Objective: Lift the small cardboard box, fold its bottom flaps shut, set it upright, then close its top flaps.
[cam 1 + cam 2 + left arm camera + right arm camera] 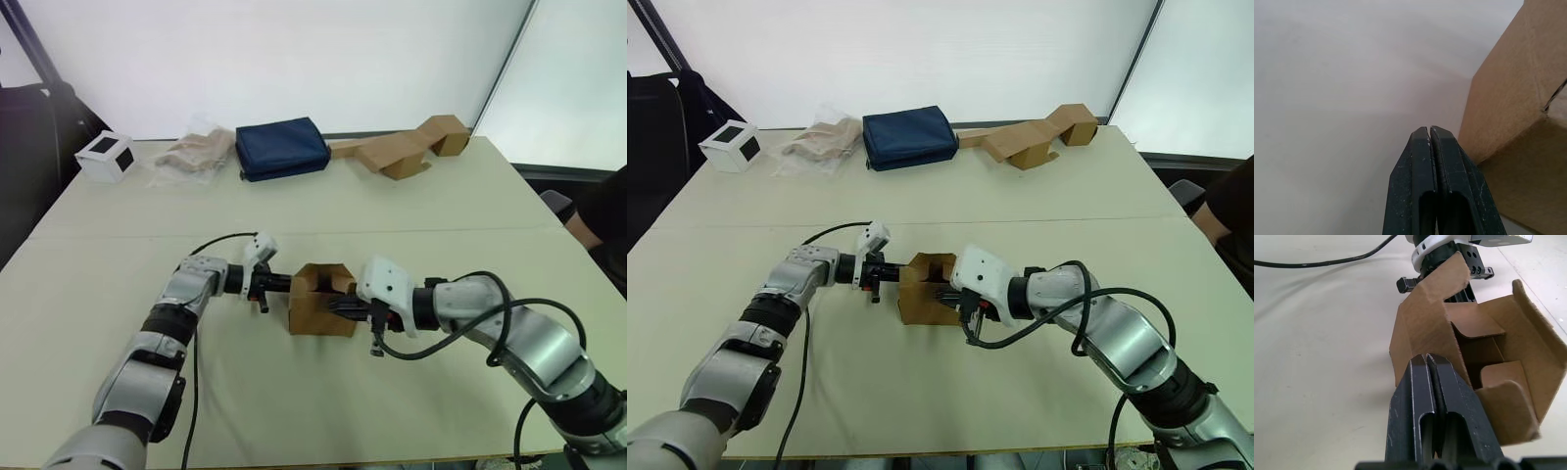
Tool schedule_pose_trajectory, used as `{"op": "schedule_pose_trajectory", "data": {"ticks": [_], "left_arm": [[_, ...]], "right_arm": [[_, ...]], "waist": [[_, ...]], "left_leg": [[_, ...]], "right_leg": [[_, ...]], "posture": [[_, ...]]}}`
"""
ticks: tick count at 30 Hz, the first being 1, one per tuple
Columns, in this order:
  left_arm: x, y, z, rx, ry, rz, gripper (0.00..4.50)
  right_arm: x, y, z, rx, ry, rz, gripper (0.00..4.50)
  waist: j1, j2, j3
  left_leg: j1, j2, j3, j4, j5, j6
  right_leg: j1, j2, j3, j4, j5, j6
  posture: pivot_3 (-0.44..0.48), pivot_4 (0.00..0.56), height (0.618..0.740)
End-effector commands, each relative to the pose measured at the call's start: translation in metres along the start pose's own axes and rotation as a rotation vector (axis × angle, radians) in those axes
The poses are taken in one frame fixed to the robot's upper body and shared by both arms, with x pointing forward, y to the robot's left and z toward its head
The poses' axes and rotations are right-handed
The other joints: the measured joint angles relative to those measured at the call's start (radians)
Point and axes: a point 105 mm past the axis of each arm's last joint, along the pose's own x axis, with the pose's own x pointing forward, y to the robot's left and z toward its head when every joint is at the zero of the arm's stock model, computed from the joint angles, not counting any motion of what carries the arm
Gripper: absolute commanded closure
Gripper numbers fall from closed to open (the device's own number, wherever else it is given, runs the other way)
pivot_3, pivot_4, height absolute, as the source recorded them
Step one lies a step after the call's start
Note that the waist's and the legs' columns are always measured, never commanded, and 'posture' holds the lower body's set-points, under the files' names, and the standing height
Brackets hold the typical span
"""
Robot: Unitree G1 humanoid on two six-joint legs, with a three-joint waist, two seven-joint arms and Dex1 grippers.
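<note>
Far back at ten o'clock on the tabletop (118, 392) a white box with a black square (106, 157) is seen, then a clear bag (191, 155), a navy pouch (282, 148), and toward one o'clock a long folded cardboard strip (402, 147).

Nearer the middle, the left tool (279, 285) is brought against the nine o'clock side of the small cardboard box (318, 313); its two black fingers are pressed together with nothing between them, as the left wrist view shows. The box is resting on the tabletop, roughly central, with one end open upward.

From three o'clock the right tool (343, 306) is held at the upper edge of the box's near side – its fingers likewise closed flat on each other, gripping nothing. In the right wrist view the top flaps (1488, 347) are seen partly folded – two short ones turned inward, two taller ones left standing.

Whether the bottom flaps are already shut cannot be told, since that end is hidden against the tabletop. The box appears to be set upright, so the closing of the upper end is judged to be in hand; the standing panels remain to be pressed down.
</note>
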Motion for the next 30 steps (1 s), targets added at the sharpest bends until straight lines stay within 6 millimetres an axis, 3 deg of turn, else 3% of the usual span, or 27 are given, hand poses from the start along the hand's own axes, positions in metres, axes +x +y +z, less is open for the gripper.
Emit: {"op": "schedule_pose_trajectory", "data": {"ticks": [1, 7, 10, 13, 19, 22, 30], "left_arm": [[-0.004, 0.000, 0.012, 0.036, -0.035, 0.009, 4.46], [-0.007, -0.001, 0.012, 0.035, -0.041, 0.020, 4.46], [-0.019, 0.007, 0.016, 0.038, -0.062, 0.080, 4.46], [-0.041, 0.010, 0.035, -0.028, -0.174, 0.125, 4.46], [-0.065, -0.039, 0.049, 0.011, -0.171, 0.005, 4.46], [-0.070, -0.064, 0.046, 0.009, -0.131, -0.057, 4.46], [-0.053, -0.079, 0.034, 0.011, -0.095, -0.059, 4.46]], "right_arm": [[0.003, -0.001, 0.003, -0.038, -0.014, -0.006, 4.50], [0.013, -0.006, -0.010, -0.036, 0.015, -0.024, 4.50], [0.013, -0.009, -0.012, -0.048, 0.020, -0.034, 4.50], [0.013, -0.014, -0.004, -0.040, -0.020, -0.053, 4.50], [0.011, -0.018, 0.002, -0.026, -0.059, -0.065, 4.50], [0.011, -0.019, 0.003, -0.022, -0.064, -0.066, 4.50], [0.012, -0.019, 0.000, -0.016, -0.056, -0.056, 4.50]], "waist": [[0.000, 0.000, 0.000], [-0.001, 0.000, 0.000], [-0.001, 0.000, 0.000], [-0.004, 0.000, 0.000], [-0.004, 0.000, 0.000], [-0.003, 0.000, 0.000], [-0.001, 0.000, 0.000]], "left_leg": [[0.000, 0.000, 0.000, 0.000, 0.000, 0.000], [0.000, 0.000, 0.000, 0.000, 0.000, 0.000], [0.000, 0.000, 0.000, 0.000, 0.000, 0.000], [0.000, 0.000, 0.000, 0.000, 0.000, 0.000], [0.000, 0.000, 0.000, 0.000, 0.000, 0.000], [0.000, 0.000, 0.000, 0.000, 0.000, -0.001], [0.000, -0.001, 0.000, 0.000, 0.000, -0.001]], "right_leg": [[0.000, 0.000, 0.000, 0.000, 0.000, 0.000], [0.000, 0.000, 0.000, 0.000, 0.000, 0.000], [0.000, 0.000, 0.000, 0.000, 0.000, 0.000], [0.000, 0.000, 0.000, 0.000, 0.000, 0.000], [0.000, -0.002, 0.000, 0.001, 0.000, 0.000], [0.000, -0.004, 0.000, 0.001, 0.000, 0.000], [0.000, -0.004, 0.000, 0.001, 0.000, 0.000]], "posture": [[0.000, 0.150, 0.740], [0.000, 0.150, 0.740], [0.000, 0.150, 0.740], [0.000, 0.150, 0.740], [0.000, 0.150, 0.740], [0.000, 0.150, 0.740], [0.000, 0.150, 0.740]]}}
